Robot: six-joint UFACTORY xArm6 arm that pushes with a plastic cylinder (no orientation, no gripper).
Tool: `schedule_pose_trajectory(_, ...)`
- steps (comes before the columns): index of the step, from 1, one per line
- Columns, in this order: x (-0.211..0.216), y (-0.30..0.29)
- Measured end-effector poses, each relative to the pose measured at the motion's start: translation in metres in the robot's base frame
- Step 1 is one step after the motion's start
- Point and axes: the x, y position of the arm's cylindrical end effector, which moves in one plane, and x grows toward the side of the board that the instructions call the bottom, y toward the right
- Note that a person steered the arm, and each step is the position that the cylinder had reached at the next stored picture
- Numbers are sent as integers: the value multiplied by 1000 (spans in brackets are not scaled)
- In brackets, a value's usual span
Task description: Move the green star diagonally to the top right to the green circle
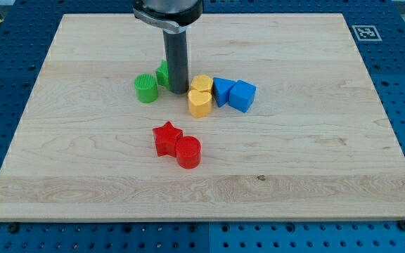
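The green circle (146, 88) is a ribbed green cylinder standing left of the board's centre. The green star (162, 74) lies just to its upper right, mostly hidden behind my rod; only its left edge shows. My tip (178, 91) rests on the board right against the green star's right side, between it and the yellow blocks. The green star and green circle look close together, nearly touching.
Two yellow blocks (200, 96) sit right of my tip, with two blue blocks (235, 93) beside them. A red star (166, 138) and a red cylinder (188, 152) lie together nearer the view's bottom. The wooden board (329, 176) lies on a blue perforated table.
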Motion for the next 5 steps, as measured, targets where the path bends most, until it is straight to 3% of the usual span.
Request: schedule_pose_trajectory(5,-9,17)
